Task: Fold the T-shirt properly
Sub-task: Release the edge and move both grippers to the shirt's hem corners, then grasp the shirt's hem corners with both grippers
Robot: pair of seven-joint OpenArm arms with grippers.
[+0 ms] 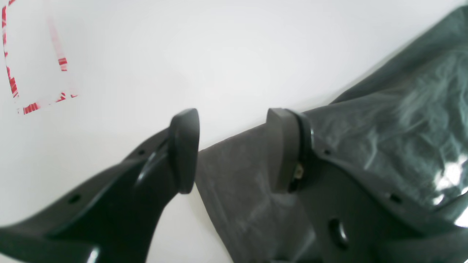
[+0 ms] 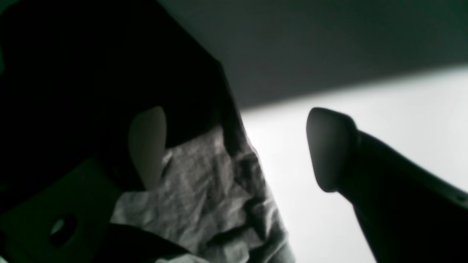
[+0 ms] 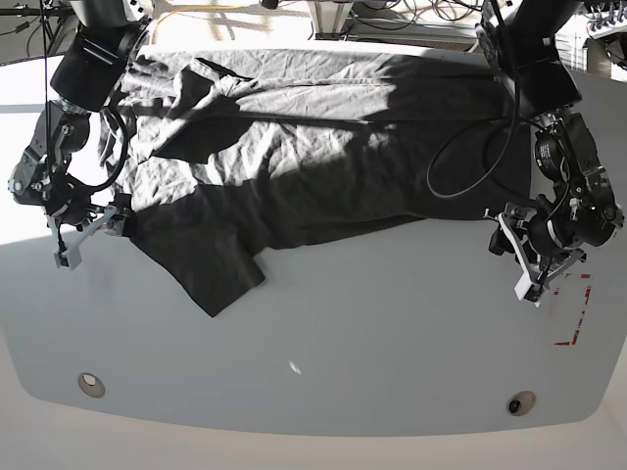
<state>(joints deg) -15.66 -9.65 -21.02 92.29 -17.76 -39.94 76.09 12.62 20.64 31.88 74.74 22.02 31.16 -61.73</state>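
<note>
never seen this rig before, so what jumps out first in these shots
The big dark T-shirt spread wrinkled over the far half of the white table, one sleeve reaching toward the near side at left. Both grippers stand open at its side edges: the left gripper straddles a cloth edge, and the right gripper has crumpled fabric between its fingers. Red tape marks sit on the table beside the left arm.

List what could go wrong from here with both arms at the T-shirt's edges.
1. The left gripper is open with only one of its fingers over the T-shirt; closing now may catch a thin hem or nothing.
2. The right gripper is open beside wrinkled cloth near the sleeve; it could pinch several layers at once.
3. The shirt lies creased and bunched, so a fold now could lock in wrinkles.
</note>
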